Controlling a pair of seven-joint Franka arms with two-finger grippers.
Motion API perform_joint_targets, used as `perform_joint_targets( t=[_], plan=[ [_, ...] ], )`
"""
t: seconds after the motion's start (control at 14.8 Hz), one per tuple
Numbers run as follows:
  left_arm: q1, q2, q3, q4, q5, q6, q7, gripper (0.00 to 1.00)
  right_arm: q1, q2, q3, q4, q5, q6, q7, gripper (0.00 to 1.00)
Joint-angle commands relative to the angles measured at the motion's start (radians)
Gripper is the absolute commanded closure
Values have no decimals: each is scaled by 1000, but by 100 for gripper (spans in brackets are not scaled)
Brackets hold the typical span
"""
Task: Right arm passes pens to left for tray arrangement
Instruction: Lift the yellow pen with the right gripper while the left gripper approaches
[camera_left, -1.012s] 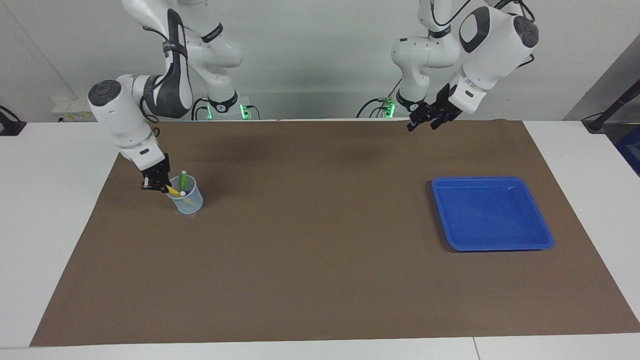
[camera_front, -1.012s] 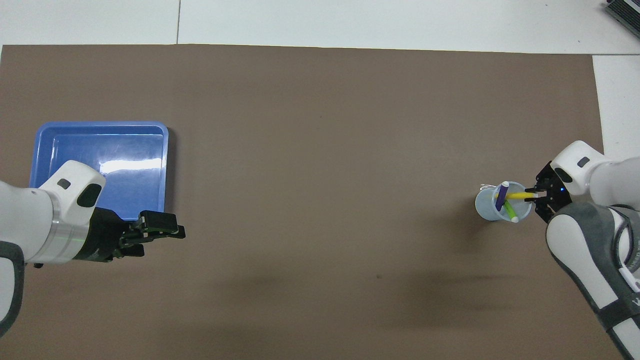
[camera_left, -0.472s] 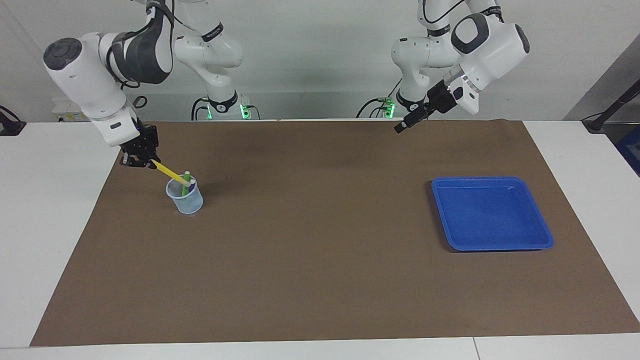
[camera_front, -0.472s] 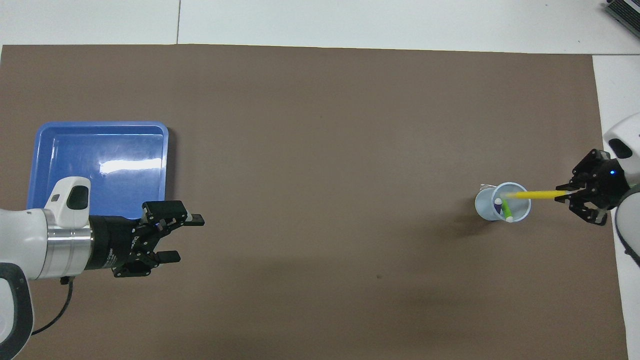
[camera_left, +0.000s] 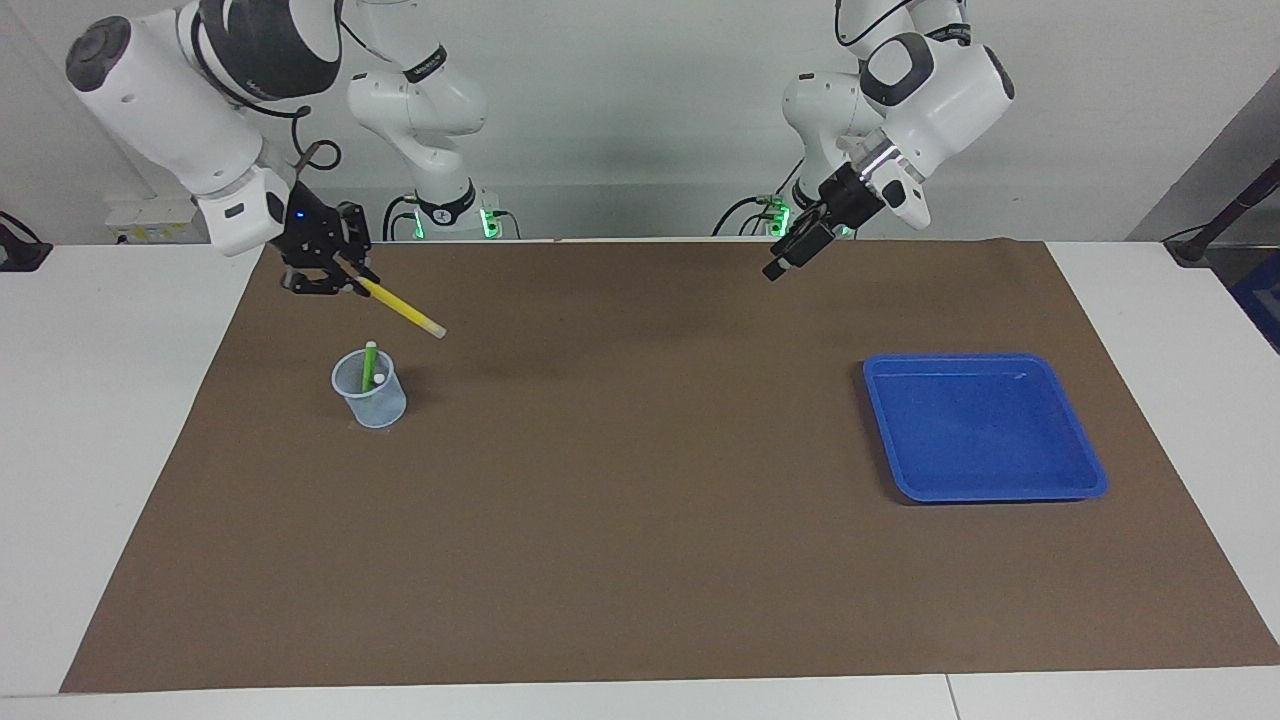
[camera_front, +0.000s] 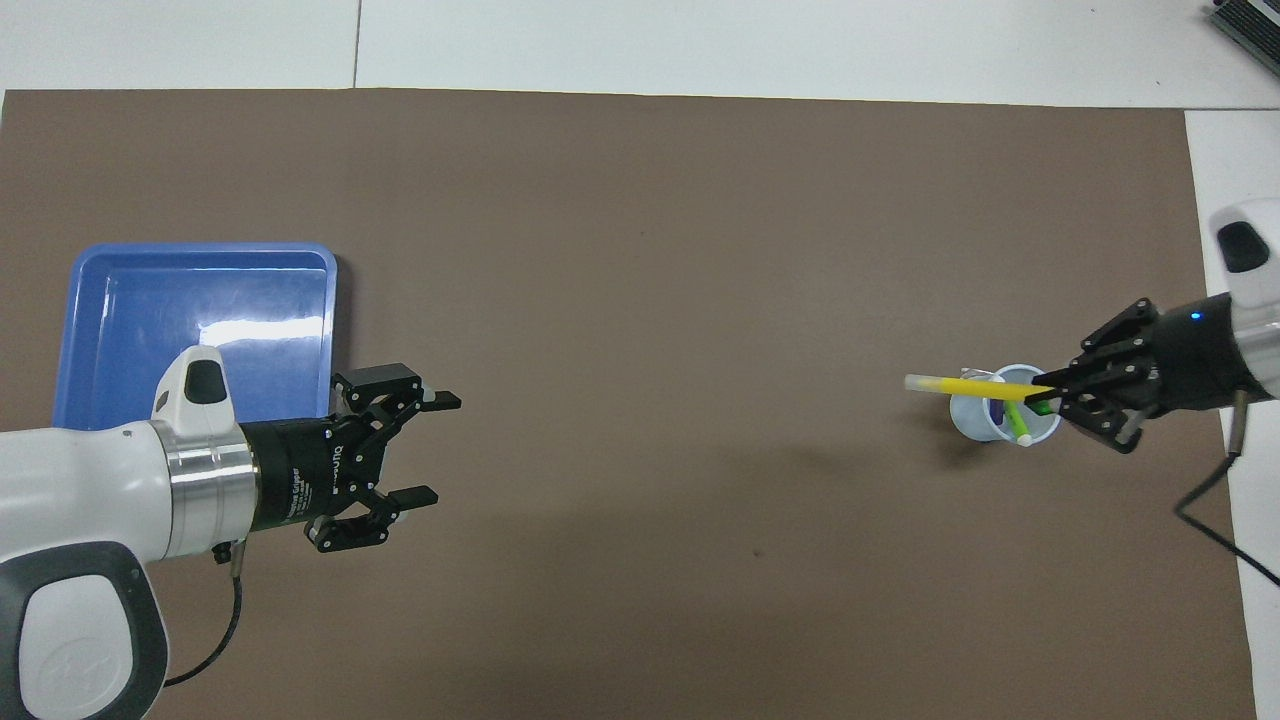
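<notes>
Upper left of the facing view, the blue-lit black right gripper (camera_left: 335, 268) pinches one end of the slim, light, stiff yellow marker pen (camera_left: 398, 306), probably slippery, so the wide-open black left gripper (camera_left: 790, 255) should take its free whitish end.

Bright, even light from above; both views are sharp. Soft, blurry shadows lie on the brown mat (camera_front: 640, 300), and white glare streaks the blue tray (camera_front: 110, 300) at the overhead view's left.

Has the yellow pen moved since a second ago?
Yes. The yellow pen, then standing in the cup, is now lifted clear of it in the right gripper, slanting above the cup's rim.
</notes>
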Motion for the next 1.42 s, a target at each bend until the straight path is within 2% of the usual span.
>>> perform_joint_targets(
  t=[0.0,0.2,0.34,0.47,0.74,0.88,1.35],
  plan=[
    [-21,-3,9,-18,-72,85,-120,0,126,7,7,2,62,80,278,100],
    [-106,9,9,-20,-72,203,-272,0,245,4,9,-7,84,140,612,100],
    [-160,23,9,-20,-72,294,-373,0,285,1,9,-13,162,166,800,100],
    [-212,41,9,-18,-72,375,-402,0,318,1,9,-22,191,210,903,100],
    [-267,89,9,11,-67,385,-354,0,392,-9,9,-53,280,334,1096,100],
    [-290,104,9,28,-83,385,-352,0,427,-8,10,-56,282,397,1150,100],
    [-297,143,9,75,-237,395,-349,0,486,-23,17,-88,282,443,1161,100]
  ],
)
